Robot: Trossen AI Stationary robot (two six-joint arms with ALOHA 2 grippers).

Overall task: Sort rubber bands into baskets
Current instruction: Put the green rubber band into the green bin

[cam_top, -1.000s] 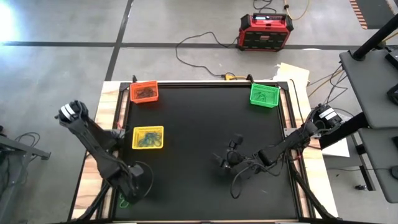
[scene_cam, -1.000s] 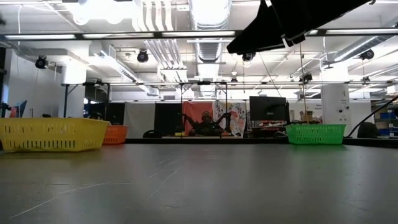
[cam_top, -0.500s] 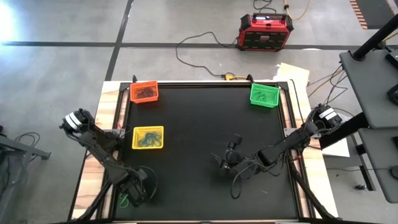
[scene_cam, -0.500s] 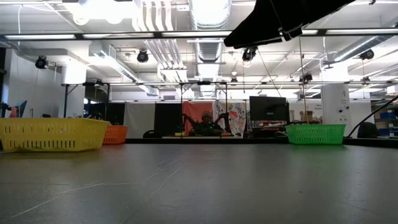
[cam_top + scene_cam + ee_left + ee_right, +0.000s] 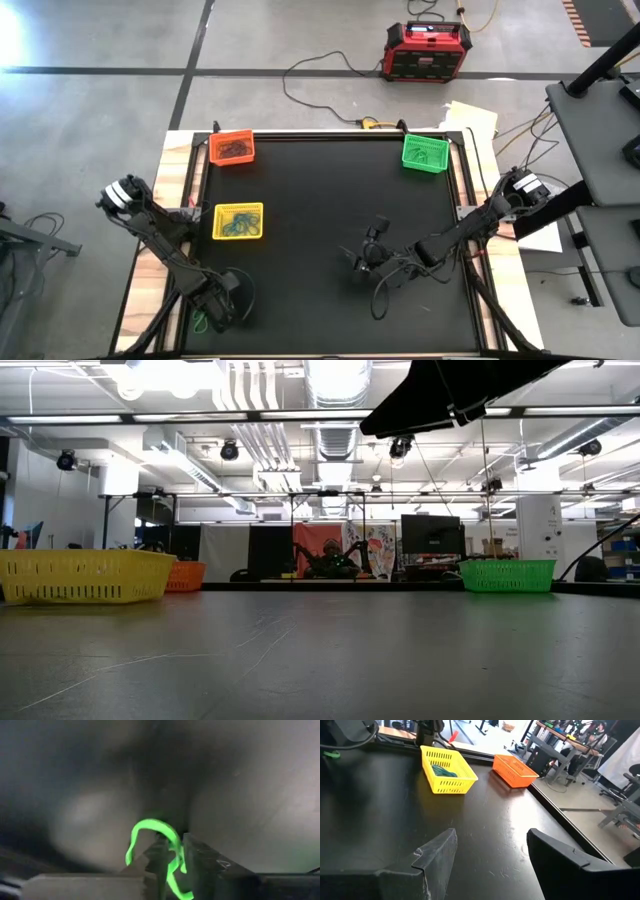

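Observation:
My left gripper (image 5: 213,310) is at the table's near left corner, pointing down over a bright green rubber band (image 5: 150,827). The same rubber band (image 5: 200,322) shows beside the fingers in the high view. My right gripper (image 5: 490,865) hovers open over the table's middle right (image 5: 362,255) with nothing between its fingers. The yellow basket (image 5: 238,221) holds green and blue bands. The orange basket (image 5: 232,148) holds dark ones. The green basket (image 5: 425,153) stands at the far right. The green loop (image 5: 175,859) lies at the tips of my left gripper's two fingers, which come from above and point down at the table. The rest of the loop (image 5: 137,837) arcs out past the fingertips. I cannot tell whether the band is lifted off the table.
The yellow basket (image 5: 85,575), orange basket (image 5: 183,575) and green basket (image 5: 507,574) stand along the left and far sides of the black mat (image 5: 330,200). A red-and-black box (image 5: 427,50) and cables lie on the floor beyond the table.
My left arm has shifted a little toward the table's near edge, and its gripper has settled over the green rubber band. My right arm has kept still.

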